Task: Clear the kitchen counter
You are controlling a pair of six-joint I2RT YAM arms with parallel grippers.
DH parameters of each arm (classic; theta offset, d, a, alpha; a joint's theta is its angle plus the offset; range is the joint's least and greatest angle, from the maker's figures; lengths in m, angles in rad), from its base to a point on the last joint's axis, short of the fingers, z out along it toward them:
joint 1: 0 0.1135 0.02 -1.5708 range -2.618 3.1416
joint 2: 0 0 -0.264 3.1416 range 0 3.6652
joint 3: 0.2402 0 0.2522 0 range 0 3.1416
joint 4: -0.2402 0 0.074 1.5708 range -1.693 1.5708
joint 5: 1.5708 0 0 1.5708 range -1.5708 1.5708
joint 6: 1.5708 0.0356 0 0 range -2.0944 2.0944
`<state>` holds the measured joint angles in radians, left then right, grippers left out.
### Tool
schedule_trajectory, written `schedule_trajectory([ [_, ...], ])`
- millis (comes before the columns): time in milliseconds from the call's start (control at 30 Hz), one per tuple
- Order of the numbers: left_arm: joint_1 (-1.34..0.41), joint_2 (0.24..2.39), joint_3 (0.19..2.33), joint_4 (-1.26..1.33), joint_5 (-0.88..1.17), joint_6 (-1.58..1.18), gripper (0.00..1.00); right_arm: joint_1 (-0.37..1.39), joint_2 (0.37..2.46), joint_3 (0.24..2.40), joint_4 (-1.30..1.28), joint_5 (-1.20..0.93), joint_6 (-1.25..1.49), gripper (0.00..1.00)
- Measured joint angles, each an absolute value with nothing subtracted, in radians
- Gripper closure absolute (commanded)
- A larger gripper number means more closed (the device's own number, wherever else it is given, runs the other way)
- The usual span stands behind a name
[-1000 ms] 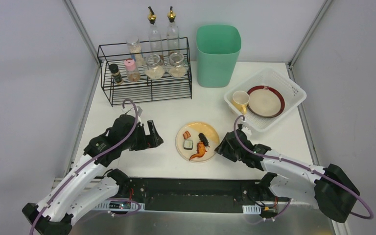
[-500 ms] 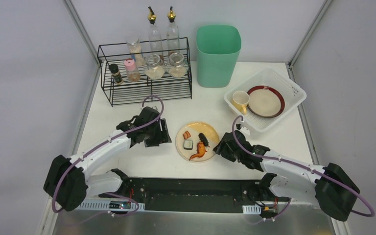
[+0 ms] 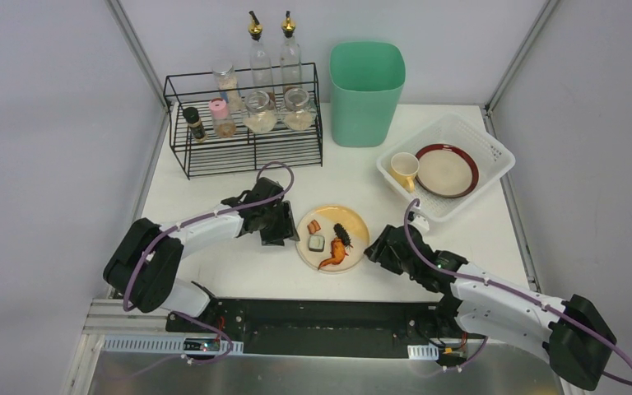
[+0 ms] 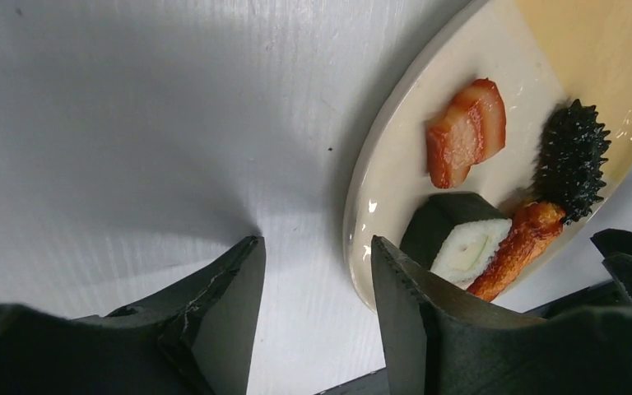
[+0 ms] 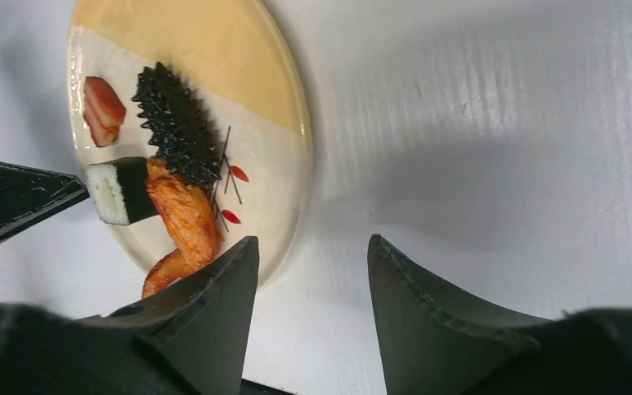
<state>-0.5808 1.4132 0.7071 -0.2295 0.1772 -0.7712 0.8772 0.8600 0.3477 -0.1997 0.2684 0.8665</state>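
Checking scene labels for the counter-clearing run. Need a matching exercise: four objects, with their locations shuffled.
Things:
1. yellow mug
2. green bin
3. sushi roll
4. pink-capped jar

Places:
A. in the black wire rack
B. in the white basket
C. on the plate
D. directly on the counter

Pairs: 1-B, 2-D, 3-C, 4-A

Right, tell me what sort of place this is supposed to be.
Most likely a mock kitchen counter set up in a test booth: a black wire rack with spice jars and oil bottles, a plate of food pieces, and a white basket of dishes.
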Motion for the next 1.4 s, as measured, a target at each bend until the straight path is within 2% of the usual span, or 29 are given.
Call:
schedule_trajectory([
  [400,-0.581,1.52,0.731,-0.093,0.226,-0.804,0.75,0.877,0.785,0.311,-0.24,0.266,0.868,0.46],
  [467,-0.581,1.525,0.73,-0.086,0.226,-0.805,0.84,0.877,0.765,0.306,-0.244,0.267,0.871,0.46],
  [533,-0.58,1.524,0.725,-0.084,0.225,-0.807,0.99,0.877,0.752,0.297,-0.248,0.267,0.871,0.46],
  [833,-0.575,1.484,0.675,-0.034,0.225,-0.819,1.0,0.877,0.75,0.296,-0.259,0.264,0.879,0.46],
  [1133,-0.575,1.285,0.627,-0.13,0.172,-0.822,1.0,0.877,0.752,0.273,-0.249,0.242,0.91,0.44],
  [1400,-0.575,1.211,0.627,-0.189,0.154,-0.823,1.0,0.877,0.808,0.247,-0.121,0.214,1.009,0.41],
])
